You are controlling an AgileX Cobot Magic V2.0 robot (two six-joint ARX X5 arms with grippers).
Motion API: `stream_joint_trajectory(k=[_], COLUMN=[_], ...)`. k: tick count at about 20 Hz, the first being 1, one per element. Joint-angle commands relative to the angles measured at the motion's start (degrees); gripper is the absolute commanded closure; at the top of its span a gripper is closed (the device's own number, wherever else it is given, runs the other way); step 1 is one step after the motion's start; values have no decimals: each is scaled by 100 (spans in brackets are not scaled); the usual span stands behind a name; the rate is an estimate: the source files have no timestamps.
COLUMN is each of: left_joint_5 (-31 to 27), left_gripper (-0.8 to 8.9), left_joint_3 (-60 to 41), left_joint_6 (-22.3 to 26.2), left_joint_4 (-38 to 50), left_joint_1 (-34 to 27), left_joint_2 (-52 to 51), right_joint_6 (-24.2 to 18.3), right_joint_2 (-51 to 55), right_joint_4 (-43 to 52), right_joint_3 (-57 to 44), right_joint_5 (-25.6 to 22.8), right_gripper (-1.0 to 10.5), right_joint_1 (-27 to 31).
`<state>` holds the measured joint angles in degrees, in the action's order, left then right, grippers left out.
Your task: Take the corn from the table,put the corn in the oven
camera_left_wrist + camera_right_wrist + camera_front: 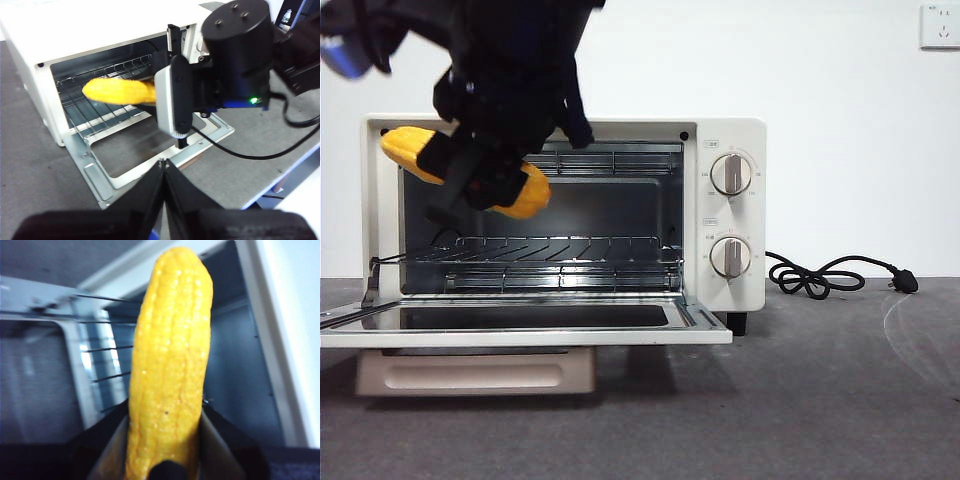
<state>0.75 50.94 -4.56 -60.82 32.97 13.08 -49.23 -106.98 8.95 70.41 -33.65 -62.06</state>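
Right tool [485, 175] pinching corn [408, 148] at open oven [725, 130] mouth; left tool [164, 167] pressed together

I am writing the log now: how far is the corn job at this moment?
Done: the oven door is open and the corn is off the table. In hand: the right gripper holds it at the oven mouth, above the rack. Left: set it inside, release.

Plain white painted wall [840, 120] behind, evenly lit, no shadows of note. White square plastic wall socket [940, 25] at top right corner of the front view. Dark grey mottled matte surface [820, 400] fills the foreground.
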Motion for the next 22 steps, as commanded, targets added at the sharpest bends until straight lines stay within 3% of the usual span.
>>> stream_joint_trajectory(k=[1, 6, 11, 12, 14, 17, 19, 22], left_joint_5=[-76, -76, -76, -74, -72, -72, -72, -72], left_gripper=[819, 819, 819, 819, 819, 819, 819, 819], left_joint_3=[-7, -7, -7, -7, -7, -7, -7, -7], left_joint_6=[-33, -33, -33, -33, -35, -37, -39, -50], left_joint_4=[-7, -2, -2, -2, -2, -11, -42, -46], left_joint_1=[13, 13, 13, 13, 13, 13, 13, 13], left_joint_2=[-31, -31, -31, -31, -31, -31, -31, -31], right_joint_6=[-361, -393, -382, -367, -323, -122, 0, 96], right_joint_2=[-146, -164, -164, -164, -164, -164, -164, -164], right_joint_4=[223, 186, -398, -468, -461, -439, -446, -444], right_joint_3=[31, 39, 39, 39, 39, 39, 39, 39], right_joint_5=[-111, -107, 284, 319, 326, 323, 321, 291], right_gripper=[958, 958, 936, 895, 699, 553, 478, 469], right_joint_1=[160, 586, 859, 890, 916, 920, 920, 879])
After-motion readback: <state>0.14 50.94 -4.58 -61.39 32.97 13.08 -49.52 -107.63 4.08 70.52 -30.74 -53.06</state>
